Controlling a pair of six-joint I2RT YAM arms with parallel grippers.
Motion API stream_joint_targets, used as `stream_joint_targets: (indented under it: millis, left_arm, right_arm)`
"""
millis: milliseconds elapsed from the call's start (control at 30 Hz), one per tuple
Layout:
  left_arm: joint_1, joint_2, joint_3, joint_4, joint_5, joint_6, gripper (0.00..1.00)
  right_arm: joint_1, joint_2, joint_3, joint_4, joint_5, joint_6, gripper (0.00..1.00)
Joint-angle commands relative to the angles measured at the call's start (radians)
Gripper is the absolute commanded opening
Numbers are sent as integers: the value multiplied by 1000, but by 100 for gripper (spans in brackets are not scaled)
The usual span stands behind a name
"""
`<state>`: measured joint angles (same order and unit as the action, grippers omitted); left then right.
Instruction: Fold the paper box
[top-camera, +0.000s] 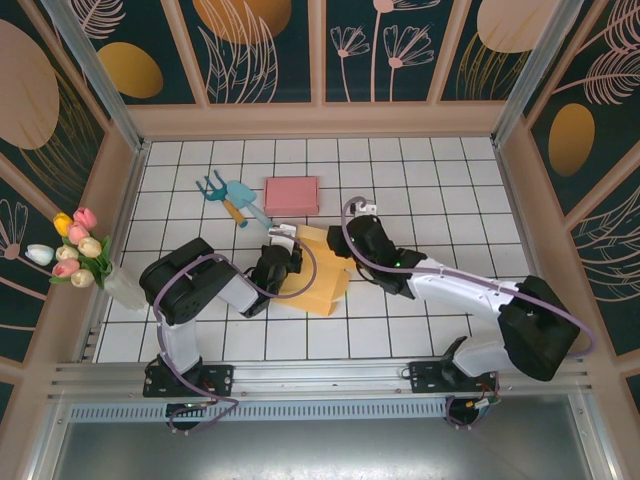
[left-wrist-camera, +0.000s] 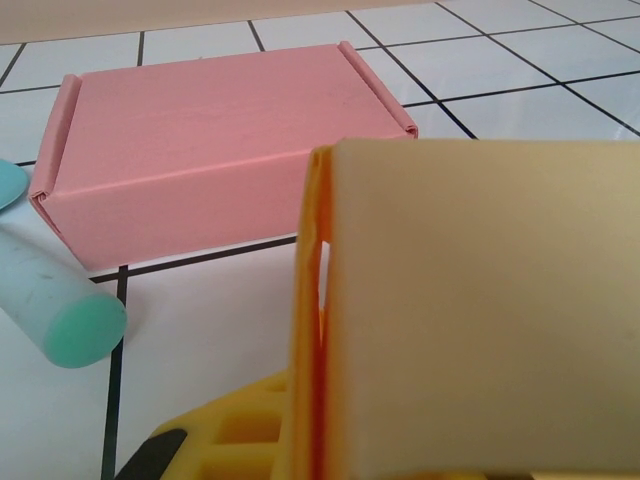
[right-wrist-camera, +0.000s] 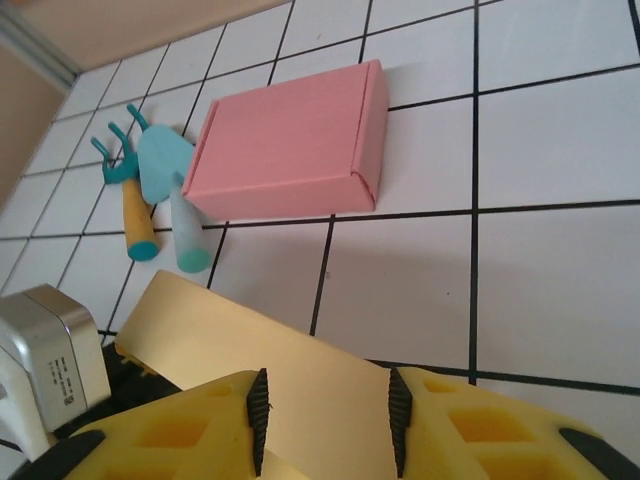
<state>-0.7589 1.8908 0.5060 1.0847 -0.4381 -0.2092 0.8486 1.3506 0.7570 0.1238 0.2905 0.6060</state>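
Top external: left pincer (top-camera: 284, 241) clamps yellow box (top-camera: 316, 282); right pincer (top-camera: 338, 243) parted; pink box (top-camera: 292, 195) closed

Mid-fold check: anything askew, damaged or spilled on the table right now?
Nothing looks damaged or spilled. The half-folded yellow box lies skewed on the tiled table, which fits a fold in progress; the pink box is closed and intact.

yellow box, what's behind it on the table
Behind the yellow box lies a closed pink box, with a small rake and a trowel to its left. The tiles under the yellow box, and whatever is inside it, are covered.
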Motion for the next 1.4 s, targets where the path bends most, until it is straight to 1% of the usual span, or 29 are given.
stream_joint_targets:
  millis: [0,67,333,500,600,733,900,1033,1167,1233,1367]
  left_arm:
    - [3,32,-20,-96,-2,5,0]
    - [4,27,-31,-84,-3,4,0]
    - [3,34,-20,-94,0,7,0]
    - [3,35,-18,-95,2,8,0]
    - [3,39,-14,-99,3,10,0]
    - [3,37,-14,-98,5,10,0]
    - [3,38,-16,-99,4,8,0]
    - [3,39,-14,-102,2,7,0]
    - [3,41,-7,-110,0,7,0]
    - [4,43,-6,-112,1,7,0]
    - [4,44,-4,-115,-2,5,0]
  right_arm:
    - [9,-15,-45,-42,41,195,42]
    - [9,-15,-62,-35,51,243,44]
    - [10,0,-128,92,42,297,45]
    - [10,19,-150,248,-47,259,45]
    - [9,32,-165,340,-83,264,45]
    - [7,63,-163,423,-152,259,45]
    - [9,62,-200,488,-151,252,44]
    - [7,38,-228,459,-106,211,45]
    - [9,17,-250,385,-80,67,45]
    - [8,-1,-289,384,-54,33,45]
    - [7,-29,-356,397,-67,-36,44]
